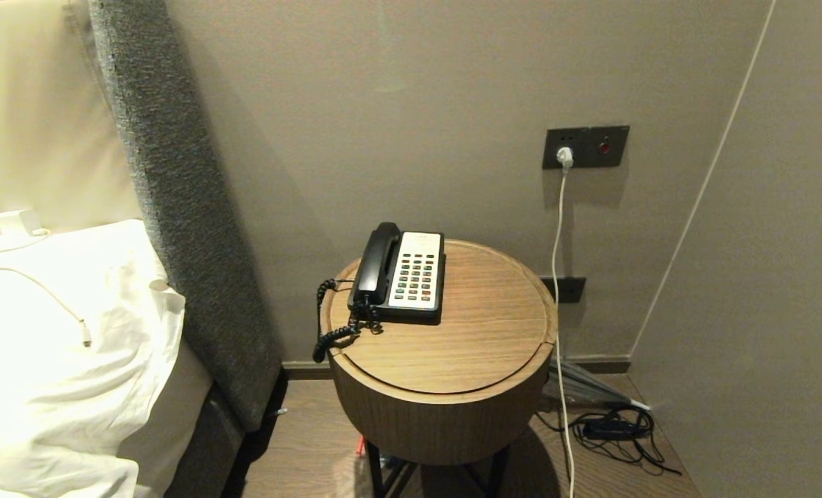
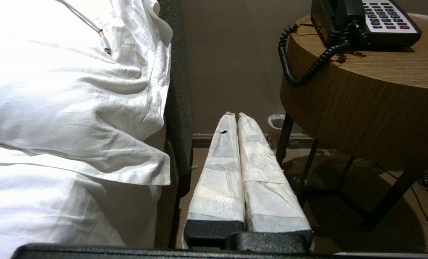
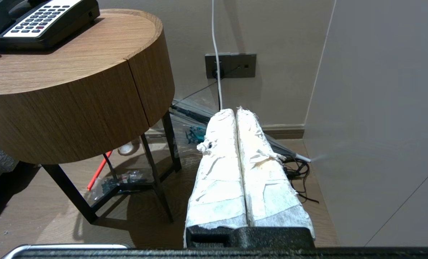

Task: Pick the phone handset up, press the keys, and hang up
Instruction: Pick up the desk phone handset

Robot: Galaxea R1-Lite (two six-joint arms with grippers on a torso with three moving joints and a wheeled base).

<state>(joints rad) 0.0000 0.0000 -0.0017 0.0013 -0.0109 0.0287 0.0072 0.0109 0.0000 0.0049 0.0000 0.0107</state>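
The phone handset [image 1: 376,266] lay seated in its cradle on the left side of the phone base [image 1: 411,315]; the base stood on the left half of the round wooden table [image 1: 480,332], toward the wall; the keys [image 1: 414,275] sat in the white faceplate just right of the handset. The coiled cord [image 1: 328,325] hung off the table's left near edge in a loop; no part of the task was yet done.

My left pincer [image 2: 234,116] was closed on nothing, its wrapped fingers [image 2: 219,172] pressed flat together; it hung low, below the tabletop, between the bed [image 2: 55,108] and the table. My right pincer [image 3: 235,110] was likewise closed and empty; it hung low off the table's right side, near the wall socket [image 3: 230,65].

The governing relation: the handset lay above and to the right of my left pincer, and above and well to the left of my right pincer; its long axis ran near to far, almost square to the wall. I judged the left arm the nearer one, since the handset occupied the left side of the base; the pincer would need to open and span the handset across its narrow width.
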